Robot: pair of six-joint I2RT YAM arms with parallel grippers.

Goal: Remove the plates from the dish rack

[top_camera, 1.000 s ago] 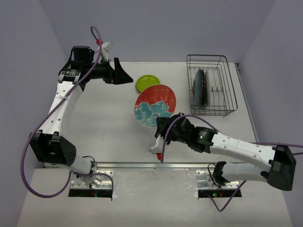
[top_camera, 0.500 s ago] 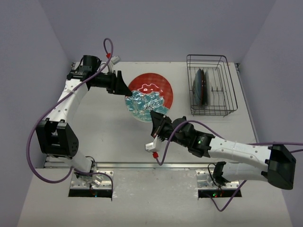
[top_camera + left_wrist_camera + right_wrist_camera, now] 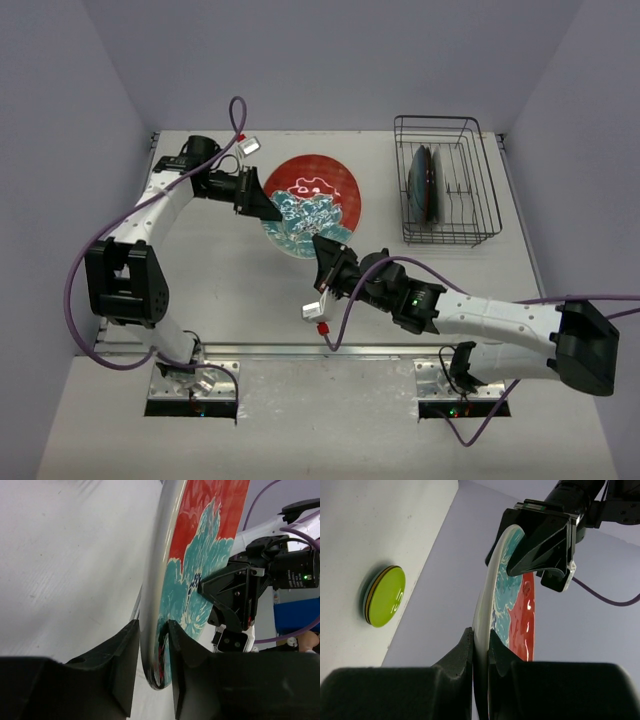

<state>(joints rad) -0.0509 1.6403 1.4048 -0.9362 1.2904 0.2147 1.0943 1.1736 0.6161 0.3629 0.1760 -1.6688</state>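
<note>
A large red and teal patterned plate (image 3: pixel 315 190) hangs above the table, held at two sides. My right gripper (image 3: pixel 325 248) (image 3: pixel 481 645) is shut on its near rim (image 3: pixel 512 610). My left gripper (image 3: pixel 270 208) (image 3: pixel 152 650) clamps the left rim (image 3: pixel 200 555), one finger on each face. The dish rack (image 3: pixel 480 190) of dark wire stands at the far right with a dark teal-blue plate (image 3: pixel 422 185) upright in it. A lime green plate (image 3: pixel 385 596) lies flat on the table, seen only in the right wrist view.
The table's far edge meets the back wall just behind the held plate. The rack's right-hand slots hold nothing. Purple cables loop off both arms.
The right arm carried the patterned plate up and left, covering the green plate from above. My left gripper moved down to the plate's rim and its jaws closed onto it.
</note>
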